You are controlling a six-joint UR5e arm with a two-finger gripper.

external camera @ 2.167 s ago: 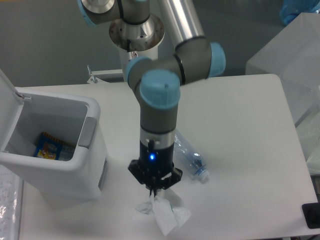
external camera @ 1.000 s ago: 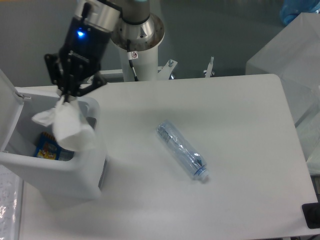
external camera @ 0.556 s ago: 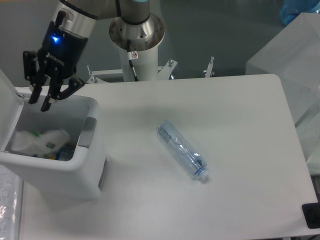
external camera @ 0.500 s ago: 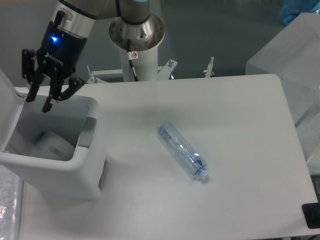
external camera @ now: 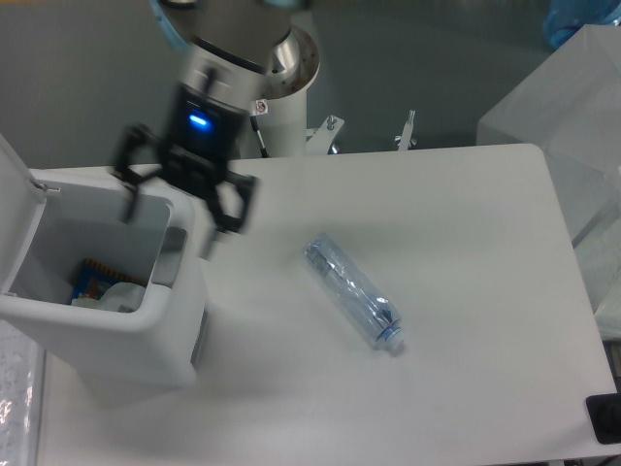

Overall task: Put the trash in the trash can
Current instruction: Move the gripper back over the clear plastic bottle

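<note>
- Here, no writing can be read anywhere; the bottle (external camera: 353, 292) shows only a blurred label along its clear, blue-tinted body, and the small packet (external camera: 89, 280) inside the trash can (external camera: 107, 330) shows blue and yellow print too small to make out.
- The gripper (external camera: 165, 219) is blurred, but its two dark fingers (external camera: 129, 197) stand wide apart and hold nothing; it hangs over the right rim of the trash can, and contact with the rim cannot be judged.
- A blue light glows on the gripper body.
- The white tissue (external camera: 114, 296) lies in the bottom of the trash can, beside the packet.
- The bottle lies on its side on the white table (external camera: 466, 243), well apart from the trash can, with its cap end toward the lower right.
- The white lid (external camera: 17, 199) of the trash can stands open at the left.
</note>
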